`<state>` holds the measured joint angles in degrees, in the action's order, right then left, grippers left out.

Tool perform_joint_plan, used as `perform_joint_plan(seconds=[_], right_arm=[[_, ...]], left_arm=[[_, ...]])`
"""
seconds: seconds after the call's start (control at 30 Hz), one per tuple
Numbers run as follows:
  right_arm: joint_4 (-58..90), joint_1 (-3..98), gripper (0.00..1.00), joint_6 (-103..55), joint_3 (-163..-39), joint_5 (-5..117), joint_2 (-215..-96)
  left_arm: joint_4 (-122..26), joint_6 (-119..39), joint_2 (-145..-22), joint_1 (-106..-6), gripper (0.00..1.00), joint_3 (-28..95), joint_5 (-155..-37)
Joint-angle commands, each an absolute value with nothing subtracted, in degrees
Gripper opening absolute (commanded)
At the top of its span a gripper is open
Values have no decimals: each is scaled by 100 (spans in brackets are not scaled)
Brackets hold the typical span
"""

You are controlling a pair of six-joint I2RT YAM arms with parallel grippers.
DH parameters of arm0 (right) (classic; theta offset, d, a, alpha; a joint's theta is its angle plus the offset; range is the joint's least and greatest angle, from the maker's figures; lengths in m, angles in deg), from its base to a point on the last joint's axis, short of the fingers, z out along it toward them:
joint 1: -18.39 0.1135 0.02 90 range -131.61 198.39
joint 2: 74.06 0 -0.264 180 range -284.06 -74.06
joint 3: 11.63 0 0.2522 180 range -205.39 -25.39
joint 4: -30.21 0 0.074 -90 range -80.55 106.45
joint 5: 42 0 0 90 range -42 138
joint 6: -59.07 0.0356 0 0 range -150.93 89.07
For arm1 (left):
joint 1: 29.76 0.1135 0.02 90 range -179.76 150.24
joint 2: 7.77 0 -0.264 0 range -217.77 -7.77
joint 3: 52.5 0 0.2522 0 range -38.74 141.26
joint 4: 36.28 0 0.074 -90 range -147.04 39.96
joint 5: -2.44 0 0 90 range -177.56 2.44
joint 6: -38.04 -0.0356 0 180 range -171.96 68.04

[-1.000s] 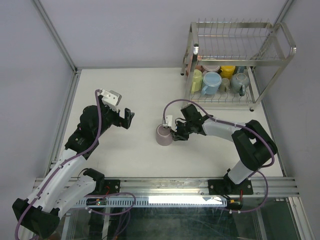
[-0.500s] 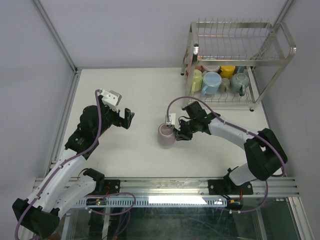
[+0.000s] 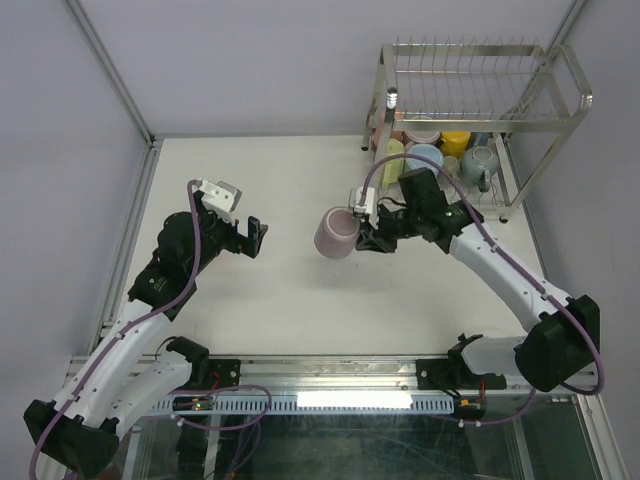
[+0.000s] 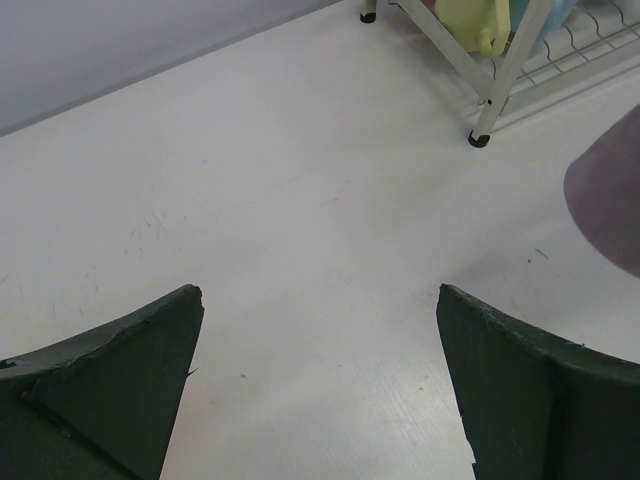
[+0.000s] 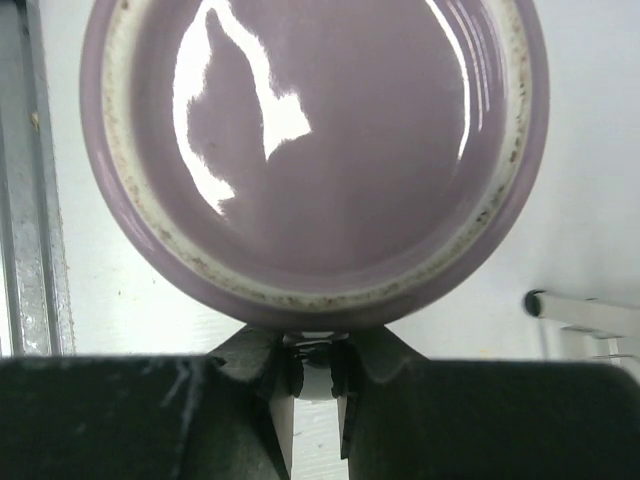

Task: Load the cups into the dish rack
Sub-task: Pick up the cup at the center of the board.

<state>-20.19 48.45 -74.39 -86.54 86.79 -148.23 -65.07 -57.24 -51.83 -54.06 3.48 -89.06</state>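
Right gripper [image 5: 315,372]: its jaws are clenching a narrow part at the edge of the mauve cup [image 3: 335,232]. The wrist view is not showing what that part is. The cup is being held upside down, slightly tilted, glossy base toward the wrist camera, and is appearing clear of the surface over the middle of the tabletop [image 3: 250,300], somewhat toward the far right corner.

Left gripper [image 4: 320,390]: released, fingers [image 4: 110,380] standing well apart with nothing between them, hovering near the left edge.

The dish rack [image 3: 575,92] is standing at the far right corner, with other cups [image 3: 425,160] sitting on its lower shelf.

The surface is showing white and matte, with faint scuffs. Pale grey wall panels [image 3: 250,60] in metal posts [image 3: 110,72] are enclosing the left, far and right edges. A metal rail [image 3: 330,372] is running along the near edge.
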Motion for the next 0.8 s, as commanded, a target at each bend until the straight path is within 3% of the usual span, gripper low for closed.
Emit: perform_joint_plan(seconds=[0.0, 0.37, 0.77], right_arm=[[-2280, 4727, 0, -7084, -9899, 9339, -14436], [-2703, 3707, 0, -5966, -12646, 9326, -15024], [-1364, 1506, 0, -4640, -14030, 9277, -16082]], left_arm=[[-6303, -5680, -5045, -5376, 99, 319, -8768], [-6279, -5689, -5009, -5379, 99, 305, -8757], [-6281, -5697, -5009, -5380, 99, 310, -8775]])
